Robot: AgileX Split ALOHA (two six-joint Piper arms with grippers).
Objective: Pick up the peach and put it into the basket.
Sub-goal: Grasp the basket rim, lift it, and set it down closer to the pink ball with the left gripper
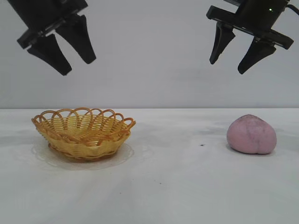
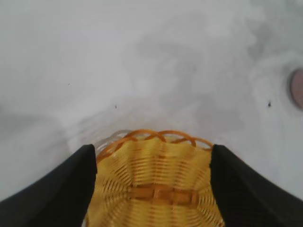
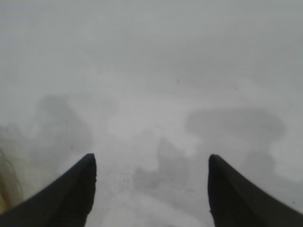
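The dull pink peach (image 1: 251, 134) rests on the white table at the right. A yellow-orange woven basket (image 1: 84, 132) with a looped rim sits at the left and holds nothing. My left gripper (image 1: 78, 66) hangs open high above the basket; in the left wrist view the basket (image 2: 154, 184) lies far below between the black fingers (image 2: 61, 189), and a sliver of the peach (image 2: 297, 89) shows at the frame's edge. My right gripper (image 1: 227, 68) hangs open high above the table, a little left of the peach. The right wrist view shows bare table between its fingertips (image 3: 80, 184).
A clear round disc (image 1: 49, 156) lies under the basket. A small dark speck (image 1: 202, 144) marks the white table (image 1: 177, 182) left of the peach. A plain pale wall stands behind.
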